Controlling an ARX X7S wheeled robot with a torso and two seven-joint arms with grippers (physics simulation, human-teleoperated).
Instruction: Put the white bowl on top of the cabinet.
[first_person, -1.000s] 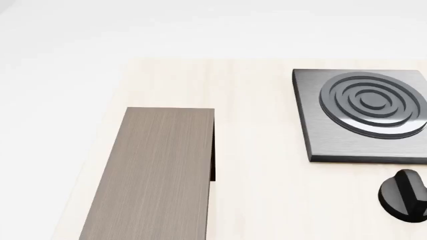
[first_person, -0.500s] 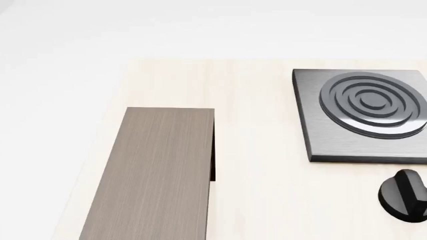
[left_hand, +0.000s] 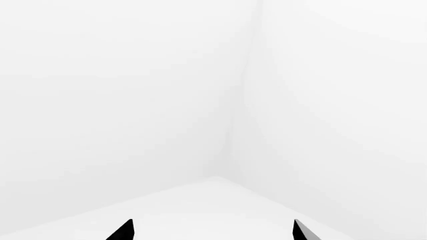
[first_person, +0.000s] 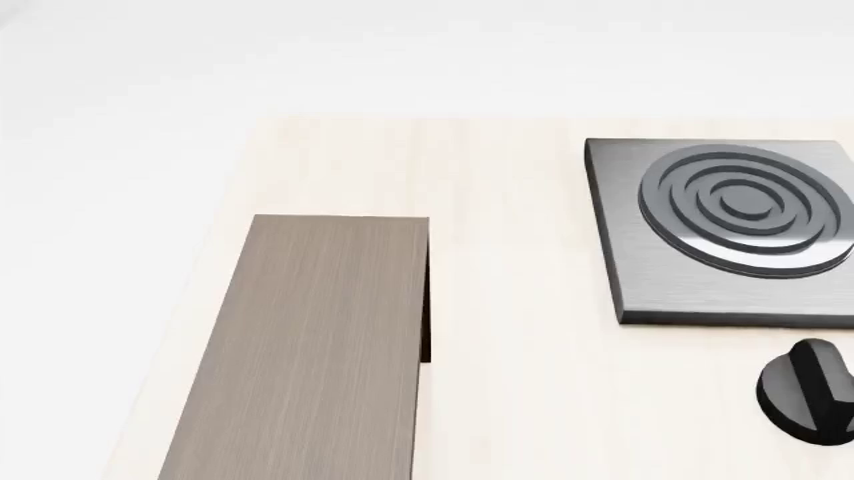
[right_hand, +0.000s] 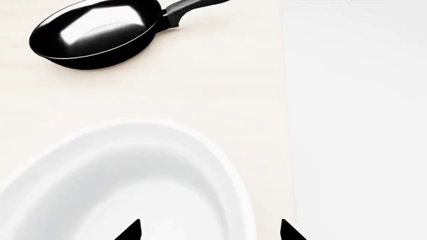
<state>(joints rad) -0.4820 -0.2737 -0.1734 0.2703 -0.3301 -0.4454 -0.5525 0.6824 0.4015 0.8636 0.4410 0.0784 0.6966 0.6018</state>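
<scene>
In the right wrist view the white bowl (right_hand: 127, 180) stands on the pale table, deep and glossy with a thick rim. My right gripper (right_hand: 210, 231) is open just above it. One fingertip (right_hand: 132, 231) is over the bowl's inside and the other is outside the rim, with the rim between them and untouched. The cabinet (first_person: 327, 350) shows in the head view at the left, its flat wood-grain top bare. My left gripper (left_hand: 212, 231) is open and faces only white walls and floor. Neither gripper shows in the head view, and the bowl is out of it too.
A black frying pan (right_hand: 100, 35) lies on the table beyond the bowl, and the table's edge (right_hand: 283, 100) runs close beside both. The square grey stove plate (first_person: 727, 230) with rings sits at the right, with a black knob (first_person: 807, 390) in front of it.
</scene>
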